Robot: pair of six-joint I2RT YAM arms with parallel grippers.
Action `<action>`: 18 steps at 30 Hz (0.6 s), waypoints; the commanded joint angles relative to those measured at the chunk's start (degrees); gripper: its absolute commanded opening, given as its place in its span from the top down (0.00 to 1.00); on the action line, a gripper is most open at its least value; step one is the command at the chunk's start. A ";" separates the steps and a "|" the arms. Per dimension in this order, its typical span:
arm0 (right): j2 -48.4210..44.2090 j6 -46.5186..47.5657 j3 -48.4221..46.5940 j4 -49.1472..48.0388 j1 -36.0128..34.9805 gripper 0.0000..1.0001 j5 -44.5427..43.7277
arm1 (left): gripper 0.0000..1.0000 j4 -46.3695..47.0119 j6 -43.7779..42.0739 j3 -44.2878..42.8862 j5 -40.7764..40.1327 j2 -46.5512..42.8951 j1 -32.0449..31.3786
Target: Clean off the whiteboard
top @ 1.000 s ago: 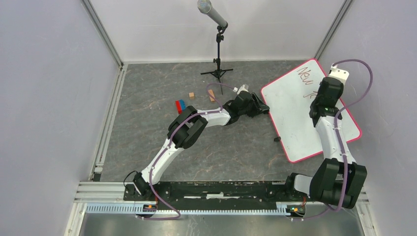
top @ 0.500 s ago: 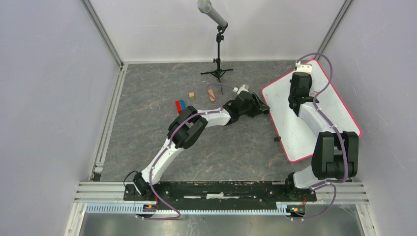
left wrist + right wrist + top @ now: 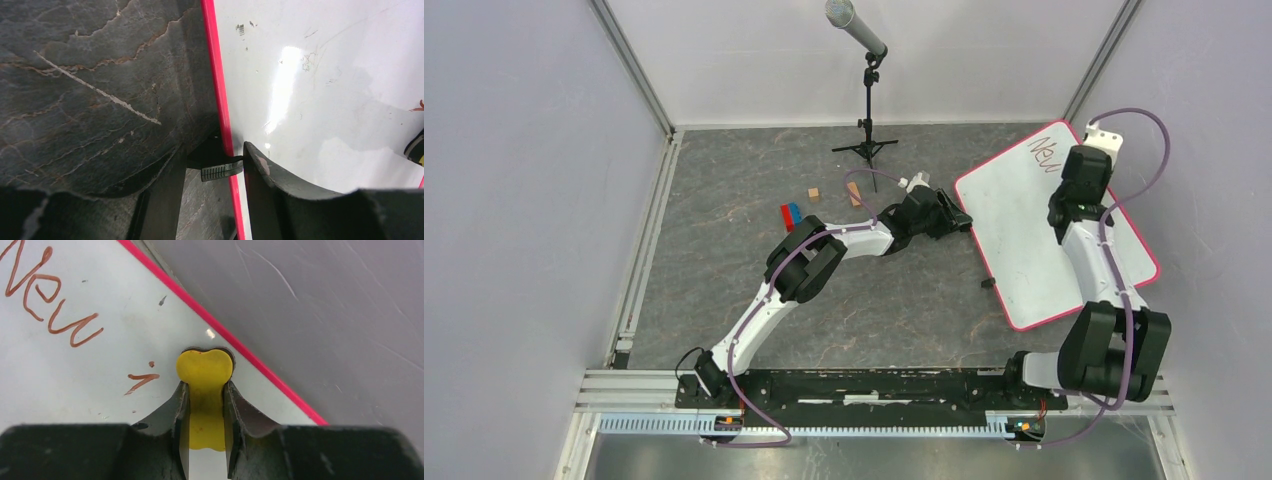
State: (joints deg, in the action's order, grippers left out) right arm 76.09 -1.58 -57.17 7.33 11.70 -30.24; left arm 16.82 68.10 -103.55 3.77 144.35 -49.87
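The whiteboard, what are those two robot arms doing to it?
They are cleaning the whiteboard. The left gripper rests at the board's left edge, apparently to keep it from sliding. The right gripper squeezes a yellow eraser and presses it on the board, right by the pink rim at the far corner. The reddish word "New" and a small stroke beside the eraser are not wiped off yet.

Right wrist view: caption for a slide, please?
Right gripper pinches a yellow eraser on the whiteboard near its rim, "New" not yet erased.
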 commanded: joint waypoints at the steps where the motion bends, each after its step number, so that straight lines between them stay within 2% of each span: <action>1: 4.93 1.08 -0.78 1.10 -4.61 0.82 -0.47 | 0.46 -10.23 -1.88 1.24 -1.58 1.59 -1.02; 4: 9.35 1.06 -2.05 -0.25 -8.99 0.82 1.41 | 0.46 -10.22 -1.83 1.23 -1.60 1.63 -1.02; 6: 11.54 -0.35 -3.97 -0.30 -9.20 0.82 4.74 | 0.46 -10.20 -1.96 1.24 -1.51 1.68 -1.02; 8: 12.40 -0.82 -6.43 0.61 -9.00 0.82 3.67 | 0.46 -10.30 -2.01 1.09 -1.45 1.72 -1.02; 13: 10.02 -2.17 -8.89 4.22 -2.72 0.82 3.52 | 0.47 -10.66 -2.06 0.72 -1.32 1.88 -1.02; 18: 4.55 -1.93 -5.55 3.58 1.30 0.82 1.71 | 0.47 -10.67 -2.14 0.54 -1.23 1.96 -1.02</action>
State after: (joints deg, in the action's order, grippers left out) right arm 84.97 -3.44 -63.92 9.28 9.28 -24.56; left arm 16.16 68.10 -103.98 3.51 144.33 -49.95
